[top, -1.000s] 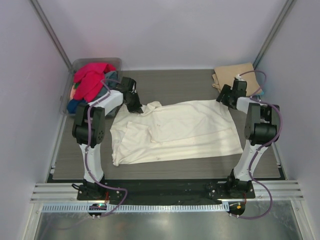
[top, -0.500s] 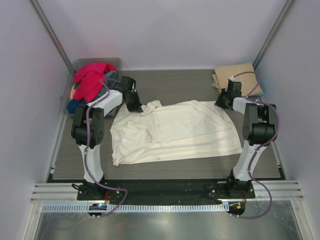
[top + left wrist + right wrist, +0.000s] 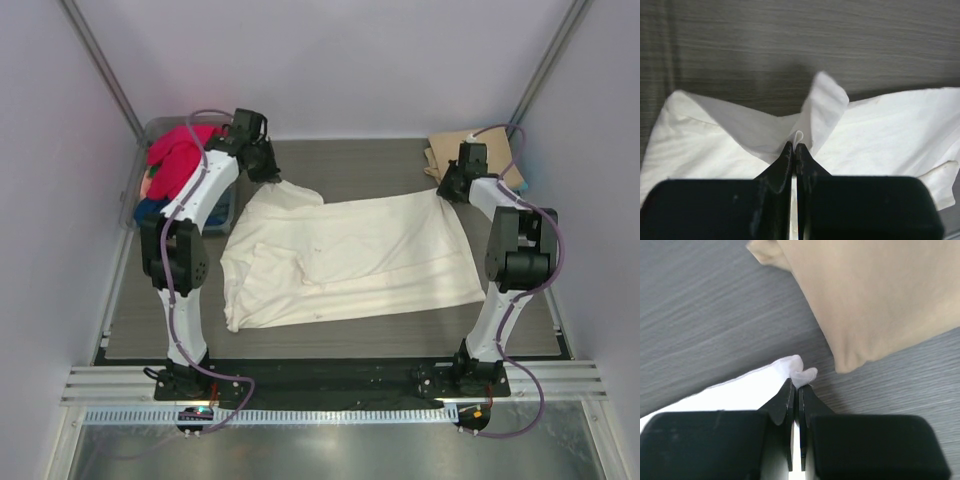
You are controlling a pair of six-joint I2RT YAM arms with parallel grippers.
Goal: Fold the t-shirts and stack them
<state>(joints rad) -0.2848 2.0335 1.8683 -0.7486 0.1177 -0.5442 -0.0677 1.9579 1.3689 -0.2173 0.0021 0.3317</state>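
The cream-white t-shirt [image 3: 350,260] lay spread flat across the table [image 3: 370,165], with its near-left part doubled over in a loose flap. My left gripper [image 3: 794,147] was pinched tight on a small peak of cloth at the shirt's far-left corner. My right gripper [image 3: 794,385] was closed on only a tiny nub at the far-right corner. That thin right-hand bite worried me most, because any uneven pull between the arms could have tugged the nub free and dropped that side. The doubled flap, I judged, could get trapped inside a fold and leave it crooked. Just beyond the far-right corner sat the folded tan t-shirt [image 3: 880,300], close enough that a sweep outward might have nudged it. Beyond the far-left corner, the red t-shirt [image 3: 175,155] heaped in the grey plastic tub [image 3: 131,205] lay near my left arm's cable, which could snag.
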